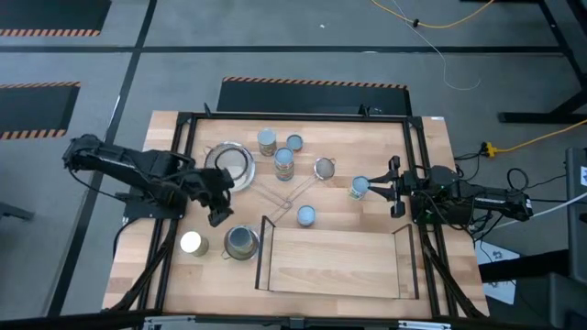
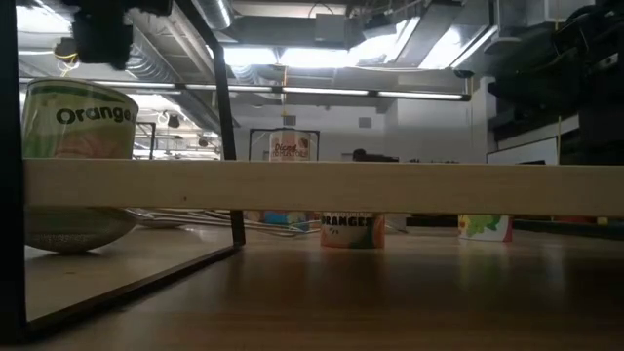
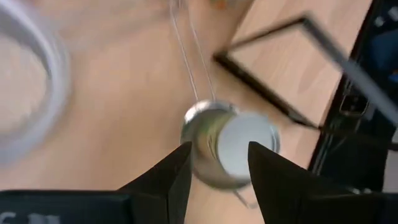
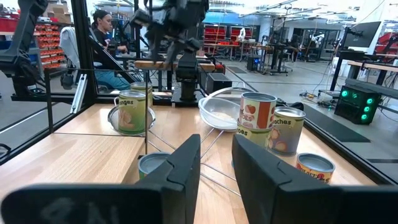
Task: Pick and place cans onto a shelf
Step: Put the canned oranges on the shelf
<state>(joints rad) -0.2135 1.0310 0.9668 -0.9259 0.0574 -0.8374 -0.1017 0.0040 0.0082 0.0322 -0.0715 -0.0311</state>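
High view: shelf (image 1: 330,261) bare at near centre, cans scattered beyond it and to its left. Left gripper (image 1: 218,213) hangs over the can in the small pan (image 1: 241,242), fingers apart, holding nothing. Right gripper (image 1: 393,190), fingers spread, sits just beside a can (image 1: 359,188) at right. Risk: left fingers may strike the pan rim or snag the strainer wires (image 3: 189,50) on descent, tipping the can.

Robotics lab: red parts shelving (image 4: 46,37), exposed ceiling ducts (image 2: 322,29)

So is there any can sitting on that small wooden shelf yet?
No, the shelf shows only bare board from above, and every can, like the nearest one, is still off the shelf.
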